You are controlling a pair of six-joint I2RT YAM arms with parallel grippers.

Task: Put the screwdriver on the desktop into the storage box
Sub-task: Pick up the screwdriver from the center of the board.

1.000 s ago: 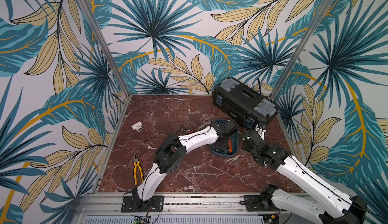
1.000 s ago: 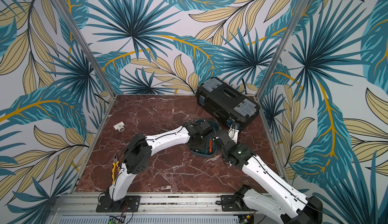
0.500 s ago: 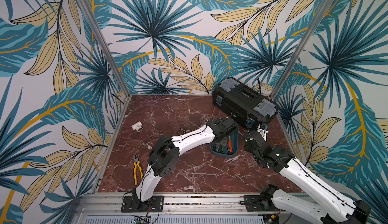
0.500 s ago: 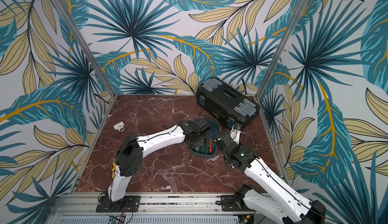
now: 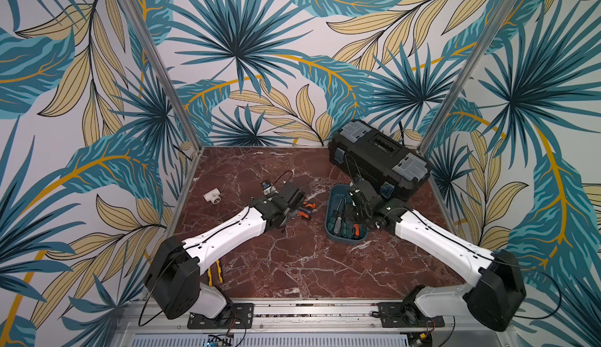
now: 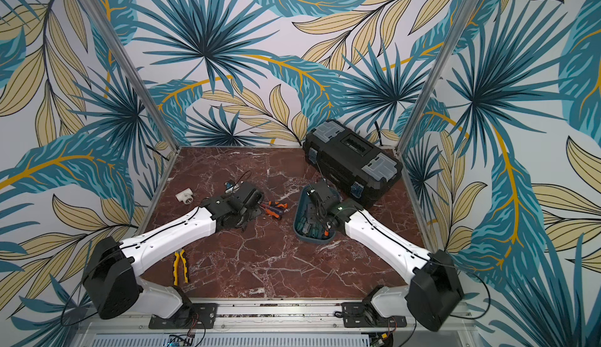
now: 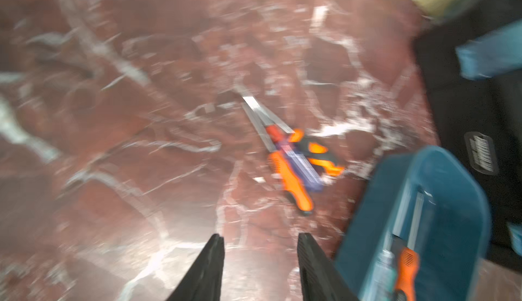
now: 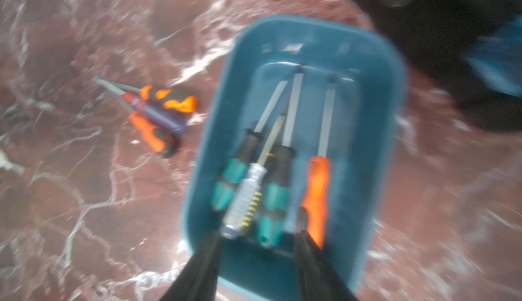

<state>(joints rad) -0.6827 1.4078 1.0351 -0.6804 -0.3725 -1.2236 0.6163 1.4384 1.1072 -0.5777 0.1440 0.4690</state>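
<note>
In both top views I am watching the left arm [image 5: 224, 234] reaching toward three loose screwdrivers [image 5: 305, 210]. They are lying crossed on the desktop [image 5: 292, 264], near the storage box [image 5: 335, 194] but not touching it, and the right arm [image 5: 435, 238] is hanging over that box.

The left wrist view is blurred. In it, the left gripper [image 7: 261, 246] is standing spread above bare marble, with the loose three lying ahead.

In the right wrist view, the right gripper [image 8: 258, 246] is standing spread over one end of the box. Four other screwdrivers [image 8: 251, 198] are lying lengthwise inside.
</note>
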